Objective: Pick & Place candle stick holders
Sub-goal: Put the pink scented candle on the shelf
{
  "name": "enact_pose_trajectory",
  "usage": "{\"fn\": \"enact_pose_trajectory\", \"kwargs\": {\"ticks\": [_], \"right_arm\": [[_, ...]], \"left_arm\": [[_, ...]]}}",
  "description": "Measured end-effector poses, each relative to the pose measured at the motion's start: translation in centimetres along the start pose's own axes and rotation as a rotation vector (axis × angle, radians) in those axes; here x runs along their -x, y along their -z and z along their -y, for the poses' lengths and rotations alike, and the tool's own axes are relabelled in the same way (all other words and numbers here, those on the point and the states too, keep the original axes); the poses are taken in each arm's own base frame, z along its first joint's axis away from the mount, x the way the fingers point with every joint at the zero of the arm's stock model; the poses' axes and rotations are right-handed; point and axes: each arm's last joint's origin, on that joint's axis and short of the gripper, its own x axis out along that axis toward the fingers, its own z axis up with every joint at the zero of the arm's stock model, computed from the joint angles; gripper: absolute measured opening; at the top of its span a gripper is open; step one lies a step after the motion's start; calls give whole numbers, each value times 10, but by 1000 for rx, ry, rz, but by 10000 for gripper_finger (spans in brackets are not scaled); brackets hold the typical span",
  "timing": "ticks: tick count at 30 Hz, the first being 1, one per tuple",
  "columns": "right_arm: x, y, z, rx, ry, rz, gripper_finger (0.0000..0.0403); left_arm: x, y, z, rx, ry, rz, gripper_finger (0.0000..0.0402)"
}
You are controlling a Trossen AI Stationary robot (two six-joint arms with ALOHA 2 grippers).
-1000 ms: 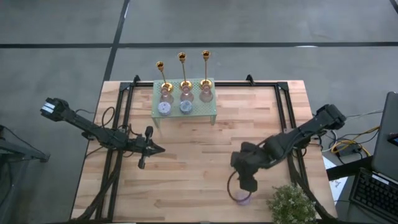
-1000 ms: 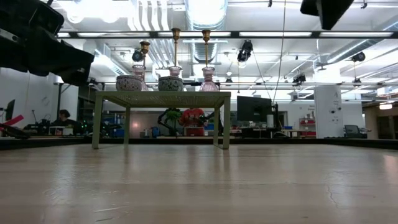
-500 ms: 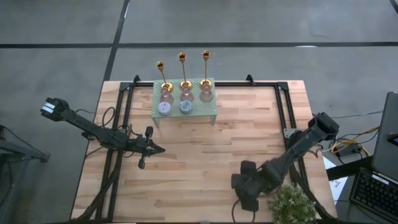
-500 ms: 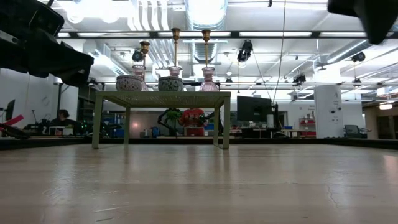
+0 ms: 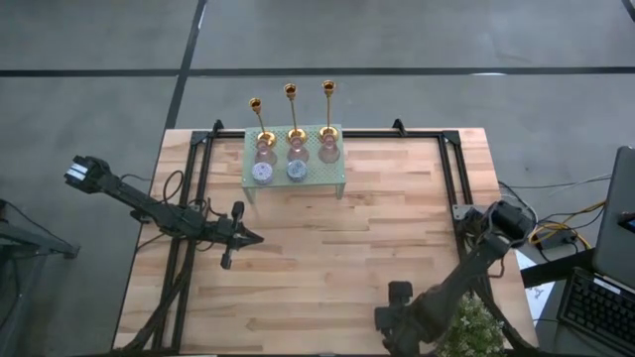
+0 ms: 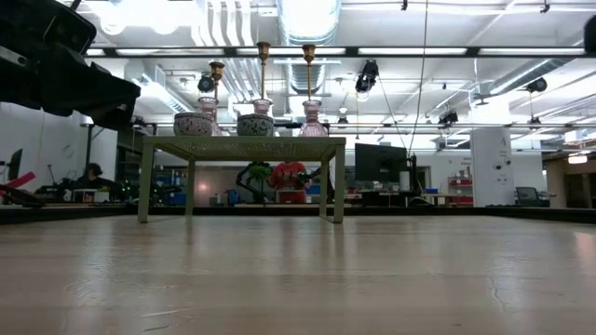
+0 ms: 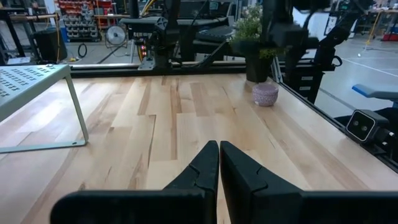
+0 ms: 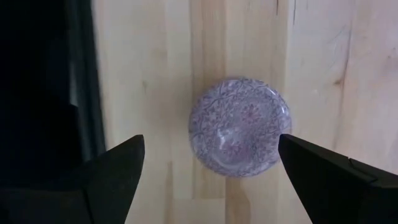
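R gripper [image 8: 208, 171] hangs over the purple round holder [image 8: 239, 126], jaws spread wide and empty. In the R wrist view the holder lies between the two fingers [image 8: 115, 171], clear worktop only on its left side, touching neither. So the thing sits off-centre in the gap, nearer the right-hand finger in that view. It's round, so no long axis to line up with; any jaw heading should do. My read: the coming move is a drop, then close.

On the high view the R arm [image 5: 466, 273] is folded down at about 5 o'clock on the worktop [image 5: 327, 248], its head at the near edge just beside the potted plant [image 5: 466, 322]. The holder itself is hidden under the arm there. L wrist view shows it on bare wood near the plant pot [image 7: 265, 94].

L gripper [image 5: 238, 236] rests at roughly 9 o'clock, well apart from that holder, jaws pressed together w/ nothing in them. R arm is clearly the nearer one.

Rest of the set is on the green rack [image 5: 337, 177] at 12 o'clock: three gold candlesticks [image 5: 295, 114], pinkish glass holders [image 5: 297, 149], two round pastel holders [image 5: 279, 173].

Risk, as a guess: the plant is close by, so foliage could brush the arm on the lift.
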Motion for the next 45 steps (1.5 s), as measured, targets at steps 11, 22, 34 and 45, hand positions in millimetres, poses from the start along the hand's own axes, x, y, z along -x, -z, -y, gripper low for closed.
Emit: {"fn": "enact_pose_trajectory", "kwargs": {"ticks": [11, 22, 34, 45], "right_arm": [[-11, 1, -1, 42, 47, 2, 364], [-4, 1, 1, 31, 38, 33, 364], [-19, 1, -1, 44, 26, 12, 363], [-31, 4, 2, 38, 4, 32, 363]], "left_arm": [[0, 0, 0, 0, 0, 0, 21], [0, 0, 0, -1, -1, -2, 21], [0, 0, 0, -1, 0, -3, 21], [0, 0, 0, -1, 0, -3, 21]]}}
